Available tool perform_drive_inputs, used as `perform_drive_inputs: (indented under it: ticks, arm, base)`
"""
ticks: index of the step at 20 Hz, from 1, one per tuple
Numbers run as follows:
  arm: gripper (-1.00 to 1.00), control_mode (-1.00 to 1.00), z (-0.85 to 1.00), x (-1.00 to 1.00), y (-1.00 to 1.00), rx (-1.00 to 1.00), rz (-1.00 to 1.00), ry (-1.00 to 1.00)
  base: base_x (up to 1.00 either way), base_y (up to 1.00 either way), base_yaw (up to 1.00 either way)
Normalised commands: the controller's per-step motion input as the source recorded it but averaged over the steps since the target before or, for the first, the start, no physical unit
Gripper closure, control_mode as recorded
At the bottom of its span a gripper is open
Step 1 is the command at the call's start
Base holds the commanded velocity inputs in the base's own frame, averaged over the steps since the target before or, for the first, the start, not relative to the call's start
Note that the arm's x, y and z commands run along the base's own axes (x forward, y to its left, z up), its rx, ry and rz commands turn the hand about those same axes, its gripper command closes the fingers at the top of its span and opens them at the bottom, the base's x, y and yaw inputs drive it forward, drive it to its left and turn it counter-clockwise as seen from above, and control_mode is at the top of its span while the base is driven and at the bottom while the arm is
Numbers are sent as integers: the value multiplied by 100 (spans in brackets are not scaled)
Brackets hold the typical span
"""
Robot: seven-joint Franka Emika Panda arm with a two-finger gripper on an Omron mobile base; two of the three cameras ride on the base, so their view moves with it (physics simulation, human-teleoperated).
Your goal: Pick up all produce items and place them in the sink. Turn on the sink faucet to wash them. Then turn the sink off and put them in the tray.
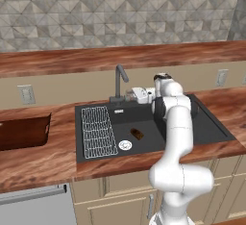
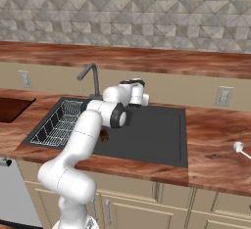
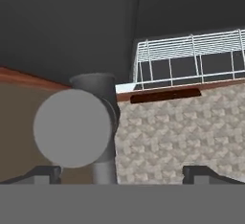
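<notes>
Tiled wall, wooden counter, black sink (image 1: 211, 123) — lump of produce (image 1: 137, 133) lies by the drain. Claw (image 1: 132, 94), jaws apart, points at the faucet (image 1: 118, 82) just at its nine o'clock — handle close ahead.

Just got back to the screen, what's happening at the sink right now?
The arm has its open gripper up beside the faucet, at the back of the sink, holding nothing. One piece of produce already lies in the basin near the drain. The tray sits on the counter to the left.
</notes>
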Motion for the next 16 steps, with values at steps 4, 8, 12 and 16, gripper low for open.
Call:
perform_drive_inputs:
  ticks: [4, 8, 12, 16]
  arm:
    - [-100, -100, 47, -59, -35, -6, 2, -8]
    - [-100, -100, 59, -94, -51, -11, 4, -10]
    - [-100, -100, 13, -100, -50, -17, 17, -18]
    - [-100, -100, 0, -100, -37, -23, 27, -29]
  base:
    - [0, 0, 0]
    - [0, 0, 0]
    - [0, 0, 0]
    - [0, 0, 0]
